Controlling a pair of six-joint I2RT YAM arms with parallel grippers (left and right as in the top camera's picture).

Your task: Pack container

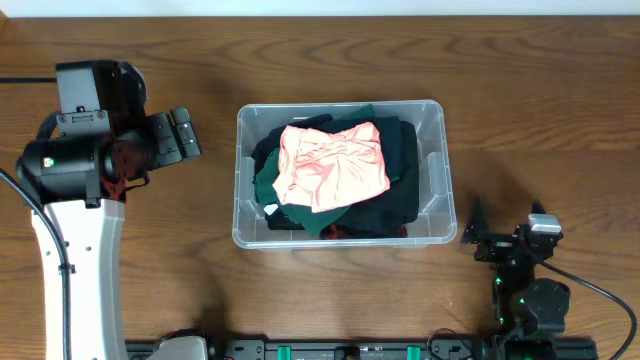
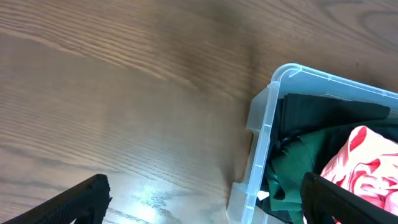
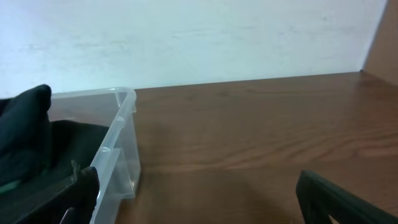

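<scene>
The container (image 1: 437, 190) occupies the surface (image 1: 320, 60) centre; its walls block sideways passage. Heaped garments (image 1: 332, 165) fill its interior and rise above the rim. Bare surface lies left, right and beyond it, open for passage.

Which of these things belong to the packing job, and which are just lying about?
Part of the job:
- the clear container
- the pink garment, green garment and black garments piled inside it
- the left hand and right hand, both open and empty

Just there:
- the wooden table
- the white wall behind it
</scene>
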